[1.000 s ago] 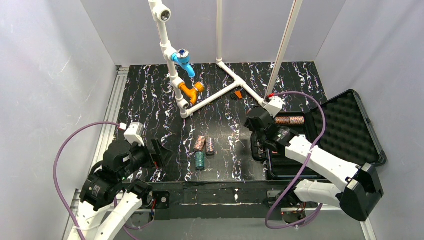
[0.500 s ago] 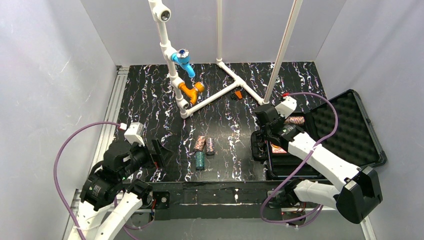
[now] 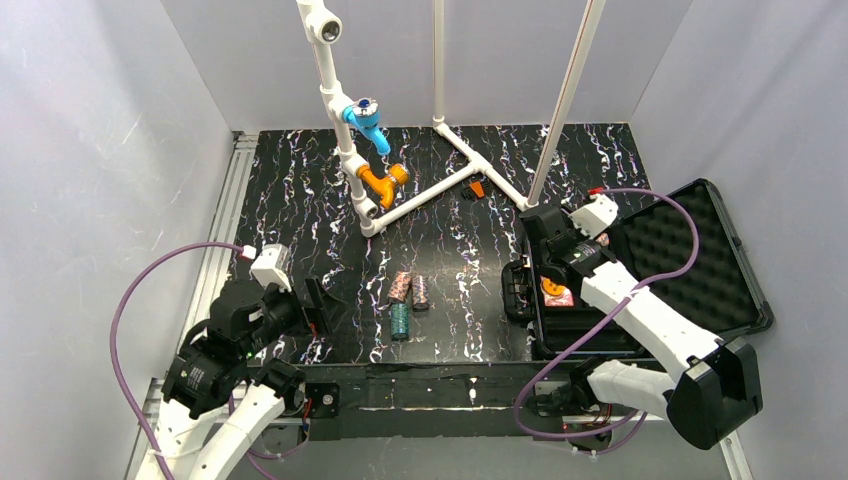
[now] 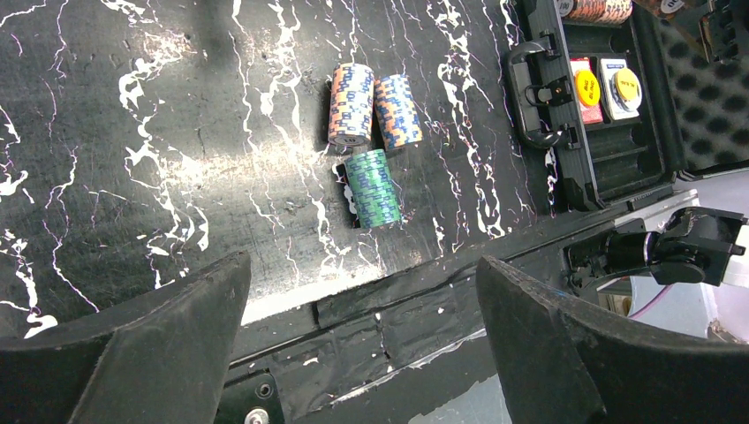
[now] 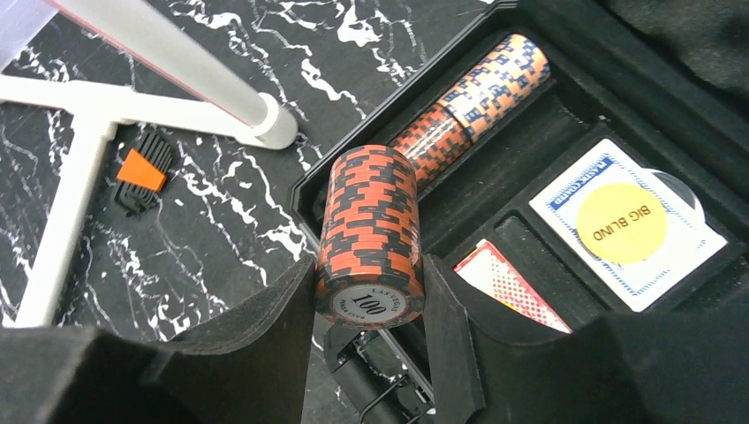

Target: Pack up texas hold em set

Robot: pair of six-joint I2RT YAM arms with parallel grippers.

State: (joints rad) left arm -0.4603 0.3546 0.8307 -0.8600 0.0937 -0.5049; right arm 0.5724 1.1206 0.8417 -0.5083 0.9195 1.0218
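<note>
My right gripper (image 5: 369, 269) is shut on a stack of orange-and-black chips (image 5: 371, 221) marked 100 and holds it lying on its side above the left edge of the open black case (image 5: 565, 124). A row of chips (image 5: 481, 97) lies in the case's far slot. Beside it are a deck with a yellow Big Blind button (image 5: 618, 221) and a red deck (image 5: 508, 287). On the table lie three chip stacks: two orange-blue (image 4: 351, 103) (image 4: 397, 110) and one green (image 4: 372, 187). My left gripper (image 4: 362, 336) is open and empty, near the front edge.
A white PVC pipe frame (image 3: 400, 205) with a blue fitting (image 3: 366, 120) and an orange fitting (image 3: 383, 182) stands at the back. A small orange-black clip (image 3: 477, 188) lies by it. The case lid (image 3: 690, 260) lies open at the right.
My right gripper has moved right with the orange-black stack, and is over the case's left edge. The left arm has not moved.
</note>
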